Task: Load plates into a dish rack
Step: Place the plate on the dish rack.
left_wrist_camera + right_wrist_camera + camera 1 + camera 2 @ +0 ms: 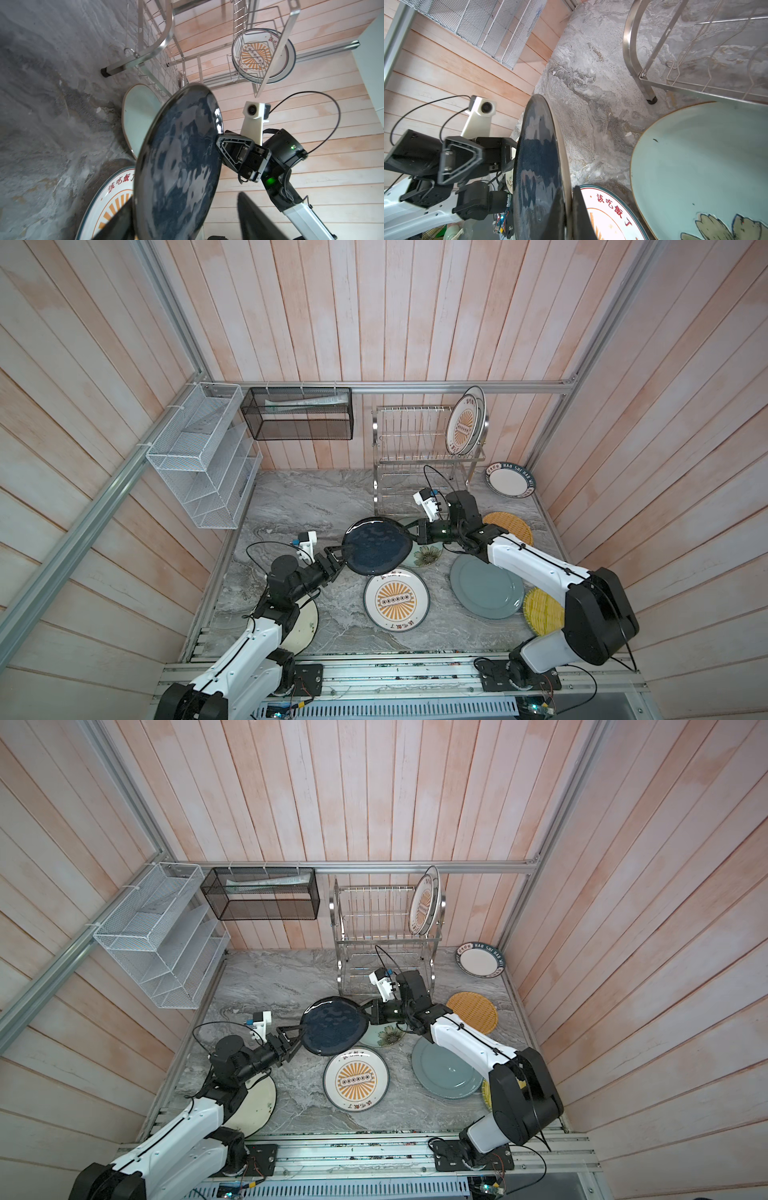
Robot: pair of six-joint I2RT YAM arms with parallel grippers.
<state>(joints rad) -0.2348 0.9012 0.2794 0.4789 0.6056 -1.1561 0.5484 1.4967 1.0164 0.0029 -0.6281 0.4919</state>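
The glossy black plate (376, 546) is held above the marble table (291, 497), on the near side of the dish rack (415, 439). The right gripper (406, 529) pinches its rim tight. The left gripper (341, 556) stands spread wide, its fingers either side of the opposite edge (contact there is hard to judge). The sunburst plate (604, 209) beneath reads 該吃飯了. The flowered green plate (426, 556) is half hidden.

The right gripper (369, 1012) pinches the glossy black plate (334, 1025) by its rim, with the left gripper (300, 1036) spread open at the opposite rim
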